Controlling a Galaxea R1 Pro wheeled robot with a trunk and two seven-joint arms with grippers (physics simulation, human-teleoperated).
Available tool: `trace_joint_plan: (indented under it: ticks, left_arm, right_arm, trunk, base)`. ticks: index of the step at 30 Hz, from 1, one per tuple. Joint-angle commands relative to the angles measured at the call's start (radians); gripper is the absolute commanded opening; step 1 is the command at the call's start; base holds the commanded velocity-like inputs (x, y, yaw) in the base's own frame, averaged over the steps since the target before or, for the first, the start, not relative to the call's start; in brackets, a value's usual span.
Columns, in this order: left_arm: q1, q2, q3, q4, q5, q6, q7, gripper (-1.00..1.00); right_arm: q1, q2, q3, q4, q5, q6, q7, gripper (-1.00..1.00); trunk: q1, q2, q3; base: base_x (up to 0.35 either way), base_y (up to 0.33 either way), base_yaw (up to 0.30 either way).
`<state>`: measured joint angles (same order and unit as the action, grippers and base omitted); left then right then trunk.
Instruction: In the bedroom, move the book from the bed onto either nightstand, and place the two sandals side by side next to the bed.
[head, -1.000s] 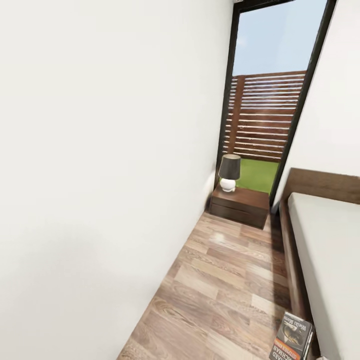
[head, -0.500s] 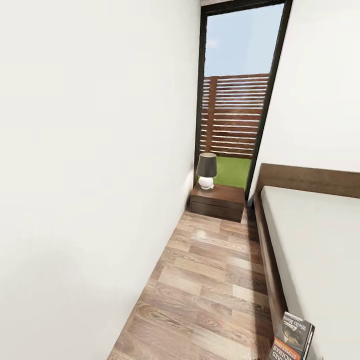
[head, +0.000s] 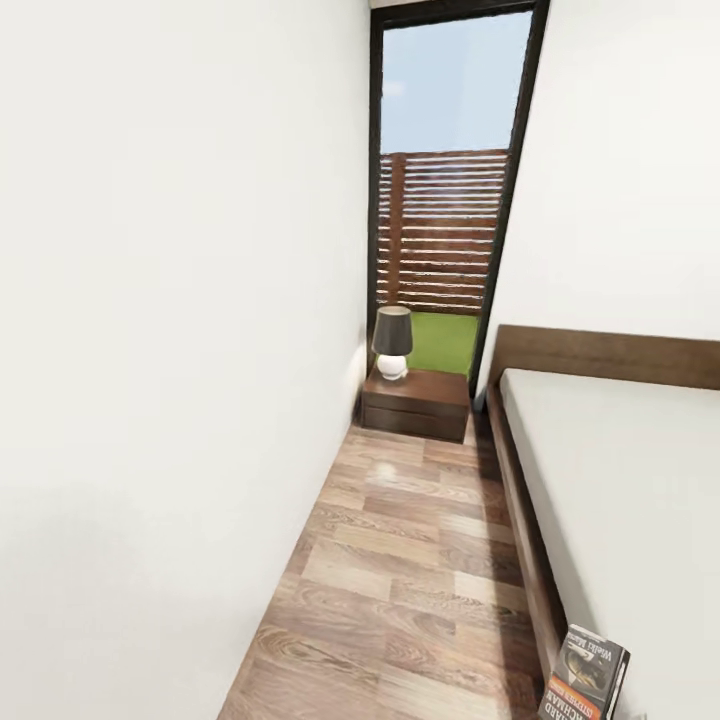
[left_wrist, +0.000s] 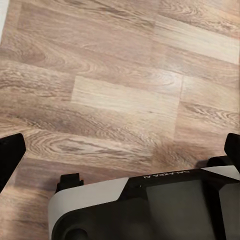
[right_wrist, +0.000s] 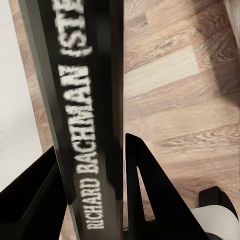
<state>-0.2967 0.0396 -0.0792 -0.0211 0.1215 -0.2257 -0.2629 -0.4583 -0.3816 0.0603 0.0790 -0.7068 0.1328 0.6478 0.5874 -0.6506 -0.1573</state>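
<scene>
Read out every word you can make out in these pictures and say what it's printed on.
"RICHARD BACHMAN (STE": white letters on the book's spine, cut off at the picture's edge, between the right pincer's fingers.
"GALAXEA": on the robot's base, seen upside down.
Book cover in the head view: lettering partly readable, "Wielki Mar", "(STEPHEN KING", "ARD" and "CHMAN".

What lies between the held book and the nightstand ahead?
Bare wood floor only, in the head view, from the book to the nightstand, with the bed alongside.

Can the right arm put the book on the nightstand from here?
Probably not yet. The right tool grips the book, but the nightstand stands far down the open floor beside the bed.
</scene>
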Motion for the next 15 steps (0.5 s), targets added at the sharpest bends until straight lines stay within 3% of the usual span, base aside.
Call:
trace_joint_plan:
  ticks: [1,6,15]
  left_arm:
    - [-0.001,0.000,-0.008,0.001,0.010,-0.003,-0.004,1.00]
    - [-0.001,0.000,-0.008,0.001,0.010,-0.003,-0.004,1.00]
    - [-0.001,0.000,-0.008,0.001,0.010,-0.003,-0.004,1.00]
  right_arm:
    - [-0.002,0.000,0.006,0.003,-0.011,0.005,0.006,-1.00]
    - [-0.002,0.000,0.006,0.003,-0.011,0.005,0.006,-1.00]
    - [-0.002,0.000,0.006,0.003,-0.011,0.005,0.006,-1.00]
  trunk:
    - [0.001,-0.001,-0.002]
    - [0.001,-0.001,-0.002]
    - [0.001,-0.001,-0.002]
  base:
    - [0.095,0.071,-0.008]
    - [0.038,0.028,-0.060]
    - [0.003,0.002,-0.266]
